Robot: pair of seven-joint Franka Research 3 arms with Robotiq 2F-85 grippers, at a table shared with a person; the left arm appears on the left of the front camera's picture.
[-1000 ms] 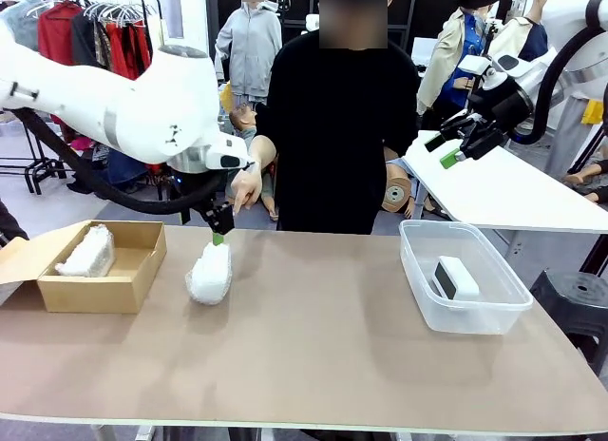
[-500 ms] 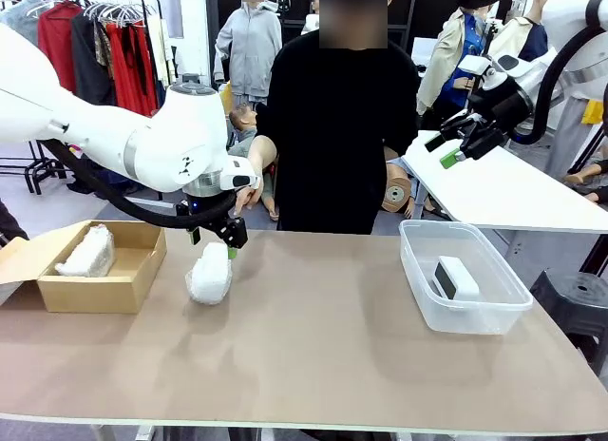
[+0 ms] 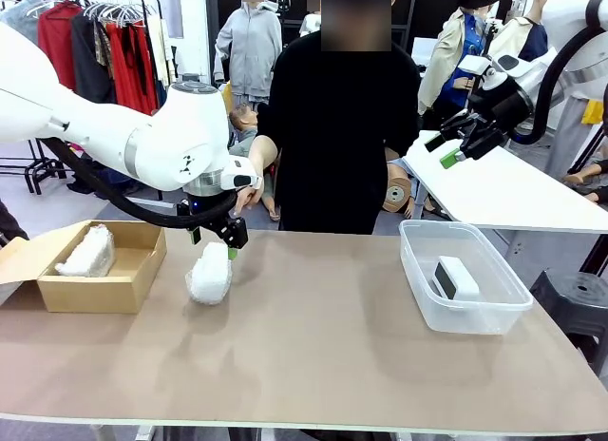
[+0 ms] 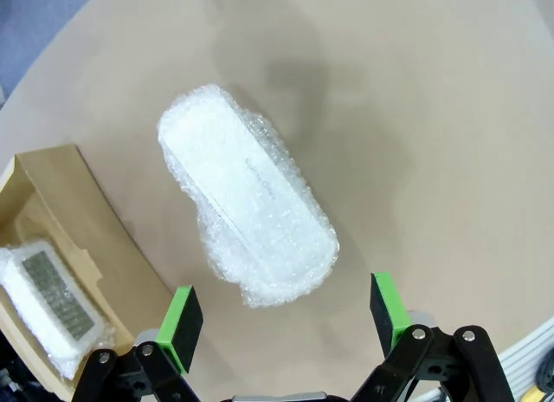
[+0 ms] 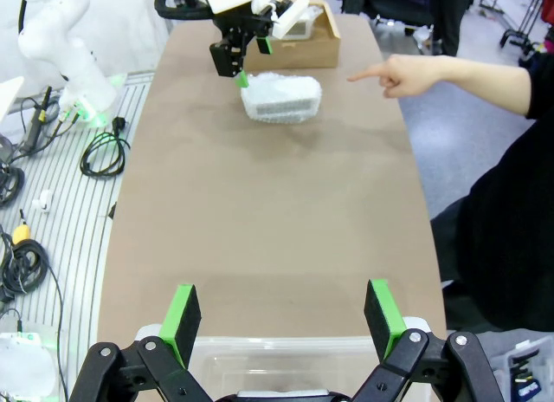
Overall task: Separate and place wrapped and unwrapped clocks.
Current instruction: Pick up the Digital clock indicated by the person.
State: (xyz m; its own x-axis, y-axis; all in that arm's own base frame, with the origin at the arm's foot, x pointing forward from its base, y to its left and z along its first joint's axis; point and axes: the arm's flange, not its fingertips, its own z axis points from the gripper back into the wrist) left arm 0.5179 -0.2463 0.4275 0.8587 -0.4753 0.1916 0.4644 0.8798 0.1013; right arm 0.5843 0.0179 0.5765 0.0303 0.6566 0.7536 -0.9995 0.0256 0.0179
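One wrapped clock [image 3: 210, 276], an oblong white bubble-wrap bundle, lies on the brown table at the left. My left gripper [image 3: 214, 239] hovers just above its far end, open. In the left wrist view the bundle [image 4: 247, 198] lies ahead of the open gripper [image 4: 286, 308], not between the green pads [image 4: 183, 315]. Another wrapped clock [image 3: 86, 252] rests in the cardboard box [image 3: 133, 287]. The unwrapped clock [image 3: 454, 278], white with a dark screen, lies in the clear plastic bin [image 3: 418, 289]. My right gripper [image 3: 454, 148] hangs open and empty, high at the right.
A person in black stands at the far edge, one hand [image 3: 245, 188] pointing down toward the bundle. The right wrist view looks along the table over the bin's rim [image 5: 286, 343] to the bundle [image 5: 281, 96] and the person's pointing hand [image 5: 405, 74].
My left arm swung rightward and its wrist turned, so the fingers now straddle the space above the bundle's far end. The right arm, the bundle and the person's hand stayed put.
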